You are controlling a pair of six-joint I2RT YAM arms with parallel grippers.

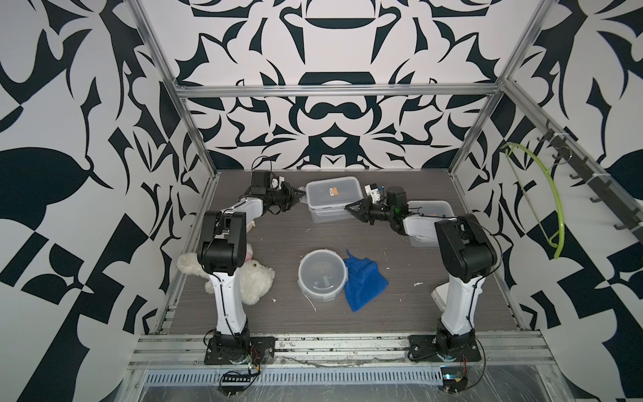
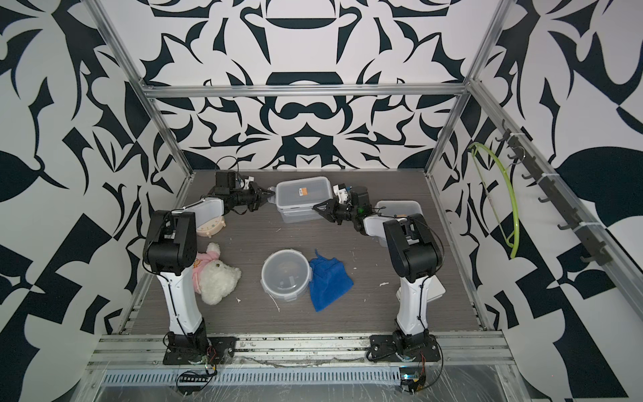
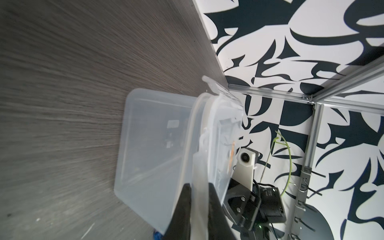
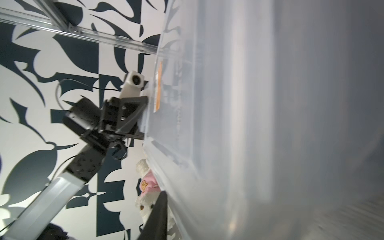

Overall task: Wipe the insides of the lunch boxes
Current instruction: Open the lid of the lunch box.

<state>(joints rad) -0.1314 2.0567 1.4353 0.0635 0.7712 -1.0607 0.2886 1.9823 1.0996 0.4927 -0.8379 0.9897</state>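
Round lunch box [image 1: 323, 275] sat lidless at near centre of the tabletop [image 1: 243, 313], with the blue cloth [image 1: 365, 282] touching its right side. Rectangular lunch box [image 1: 332, 195] was at far centre, lid on, orange sticker up. Square lunch box [image 1: 431, 209] was far right, open, partly hidden behind the right arm.

Left pincer [image 3: 199, 187] was clamped narrow on the lid clip [image 3: 200, 166] at the rectangular box's left end. Right pincer [image 1: 349, 207] sat against that box's near right corner. Cannot tell how wide its jaws stood or whether they gripped anything; its wrist view showed one finger only, beside the wall. Plush toy [image 1: 257, 278] and beige clock [image 2: 208, 228] lay off left, apart from the boxes.

My read: step in hand was lifting the rectangular lid off by its opened clip, with no wiping begun on that box. Next move likely called for raising the lid by the clip up off the rim without dragging the box, right pincer bracing. Then lid aside, fetch cloth.
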